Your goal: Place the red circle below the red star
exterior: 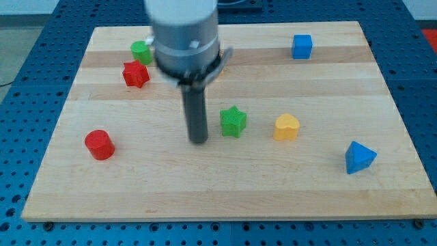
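The red circle [100, 144] is a short red cylinder at the view's left, near the board's left edge. The red star [135, 74] lies above it and a little to the right, in the upper left part of the board. My tip [198, 141] rests on the board in the middle, well to the right of the red circle and just left of the green star [233, 121]. The tip touches no block.
A green block [141, 51] sits just above the red star, partly behind the arm. A blue cube [302, 46] is at the top right, a yellow heart [287, 127] right of the green star, a blue triangle [359, 157] at the lower right. The wooden board [225, 198] sits on a blue surface.
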Motion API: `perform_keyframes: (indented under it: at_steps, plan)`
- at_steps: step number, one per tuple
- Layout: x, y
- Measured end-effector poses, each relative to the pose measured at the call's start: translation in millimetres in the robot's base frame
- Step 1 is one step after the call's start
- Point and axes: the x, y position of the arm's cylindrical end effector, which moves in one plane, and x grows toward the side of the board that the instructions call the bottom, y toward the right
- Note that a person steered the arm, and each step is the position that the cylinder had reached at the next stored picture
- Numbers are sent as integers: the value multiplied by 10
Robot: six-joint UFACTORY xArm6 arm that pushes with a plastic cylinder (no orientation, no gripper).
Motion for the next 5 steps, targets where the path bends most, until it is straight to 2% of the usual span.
perform_keyframes:
  at_steps: [1, 2, 3, 5]
  plan:
    - [526, -512]
    - [508, -1108]
    - [261, -1385]
    - [139, -1694]
